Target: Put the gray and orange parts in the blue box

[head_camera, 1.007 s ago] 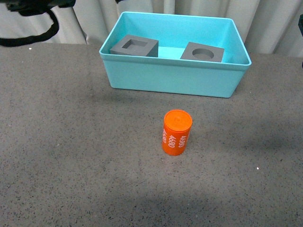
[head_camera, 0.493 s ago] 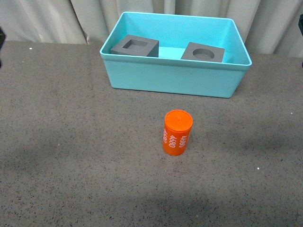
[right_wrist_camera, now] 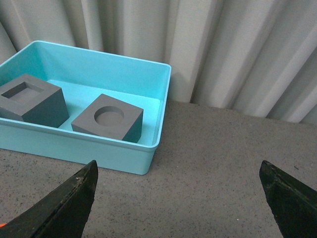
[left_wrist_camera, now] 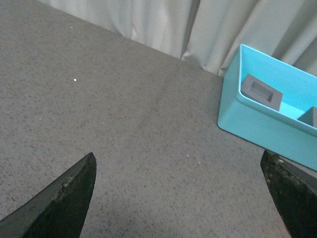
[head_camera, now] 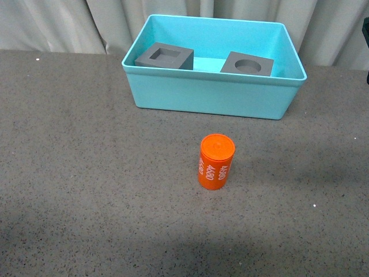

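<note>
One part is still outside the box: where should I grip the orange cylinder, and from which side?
Grip the orange cylinder across its curved wall, from above. It stands upright, apart from the blue box, so jaws can probably straddle it.

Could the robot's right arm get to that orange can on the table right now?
Probably yes: the orange cylinder stands upright alone on the table, apart from the blue box, and the right end effector is open and empty.
</note>
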Motion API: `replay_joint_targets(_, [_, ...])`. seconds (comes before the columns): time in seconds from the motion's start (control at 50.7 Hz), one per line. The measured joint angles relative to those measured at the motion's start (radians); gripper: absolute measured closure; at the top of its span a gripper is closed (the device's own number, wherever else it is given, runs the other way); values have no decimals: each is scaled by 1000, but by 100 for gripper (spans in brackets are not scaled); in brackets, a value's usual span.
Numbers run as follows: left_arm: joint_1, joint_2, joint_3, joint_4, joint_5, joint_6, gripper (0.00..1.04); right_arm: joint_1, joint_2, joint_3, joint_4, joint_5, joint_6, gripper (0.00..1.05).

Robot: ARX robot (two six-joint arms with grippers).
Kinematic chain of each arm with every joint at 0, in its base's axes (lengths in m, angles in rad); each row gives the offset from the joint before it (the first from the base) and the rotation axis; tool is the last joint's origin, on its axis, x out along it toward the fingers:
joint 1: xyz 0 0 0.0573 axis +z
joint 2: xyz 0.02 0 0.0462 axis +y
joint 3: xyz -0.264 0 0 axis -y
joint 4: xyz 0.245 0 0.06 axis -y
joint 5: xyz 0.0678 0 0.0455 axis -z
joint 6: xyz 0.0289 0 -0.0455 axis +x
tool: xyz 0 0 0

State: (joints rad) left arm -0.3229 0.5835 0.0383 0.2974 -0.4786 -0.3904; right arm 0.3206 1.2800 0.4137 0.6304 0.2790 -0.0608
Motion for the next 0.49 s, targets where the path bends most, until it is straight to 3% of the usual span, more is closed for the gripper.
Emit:
replay_joint_targets(0.257, [-71,-149,-23,-114,-83,-27,7,0,0,0,0,0,0,10])
replay_joint_targets(0.296, [-66,-156,-28,-89,-58,4,9,0,0,0,0,0,0,10])
replay_joint_targets(0.336, [-36,-177,-45,-19,16,58,21,0,0,0,0,0,0,10])
replay_joint_targets(0.395, [56,-249,-47,74,189,199,35,0,0,0,0,0,0,10])
replay_joint_targets(0.493, [118,-329,-46,35,277,296,49,0,0,-1,0,0,0,10])
